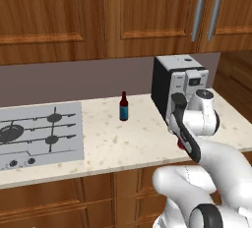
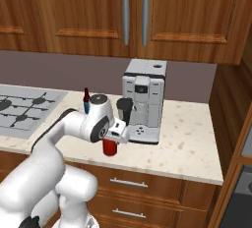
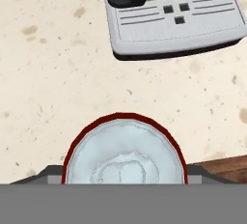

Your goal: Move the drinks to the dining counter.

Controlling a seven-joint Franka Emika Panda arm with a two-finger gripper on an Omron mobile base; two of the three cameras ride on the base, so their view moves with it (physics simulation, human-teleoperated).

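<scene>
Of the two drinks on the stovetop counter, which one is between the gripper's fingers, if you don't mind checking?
The small red can, at the counter's front edge before the coffee machine; the hand view looks straight down on its silver top. The dark bottle with the blue label stands apart, nearer the stovetop.

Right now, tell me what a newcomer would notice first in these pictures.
The white arm bends low over the beige counter, its gripper around a small red can near the front edge. Behind the can stands a grey coffee machine, and a short dark-red bottle stands alone between it and the stovetop.
</scene>
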